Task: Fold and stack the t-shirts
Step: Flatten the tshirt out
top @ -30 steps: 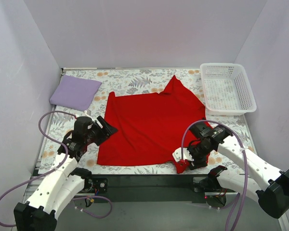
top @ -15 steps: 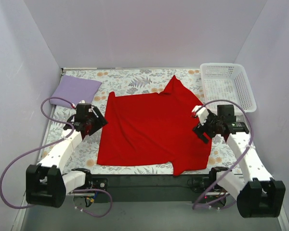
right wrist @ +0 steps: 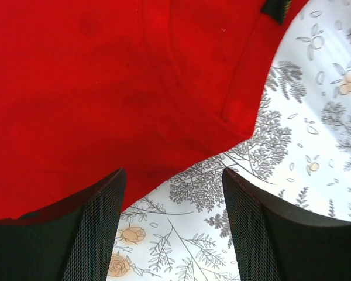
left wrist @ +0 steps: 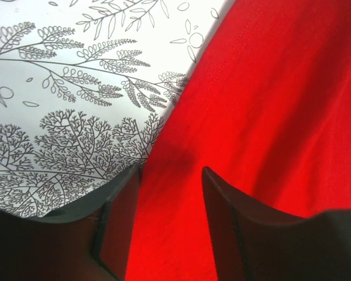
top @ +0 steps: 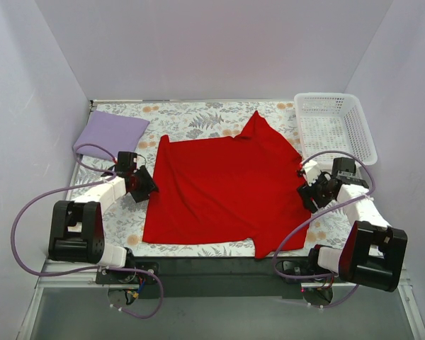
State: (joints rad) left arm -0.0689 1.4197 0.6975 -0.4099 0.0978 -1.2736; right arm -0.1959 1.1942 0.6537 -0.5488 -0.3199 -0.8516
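Observation:
The red t-shirt (top: 223, 188) lies spread flat in the middle of the floral cloth, one corner folded up at the back. The folded lavender t-shirt (top: 110, 134) rests at the back left. My left gripper (top: 147, 187) is open at the red shirt's left edge, low over the cloth; in the left wrist view (left wrist: 169, 175) its jaws straddle that edge of the red shirt (left wrist: 269, 117). My right gripper (top: 306, 195) is open at the shirt's right edge; in the right wrist view (right wrist: 172, 175) the red shirt's hem (right wrist: 134, 105) lies just ahead of the jaws.
A white lattice basket (top: 334, 131) stands at the back right, beside the right arm. The grey floral-print cloth (top: 198, 117) covers the table. Purple cables loop from both arms near the front edge. Walls enclose the table on three sides.
The right arm has swung outward and back from the front of the shirt to its right edge. The shirt's front right corner, bunched at the right gripper a second ago, now lies flat.

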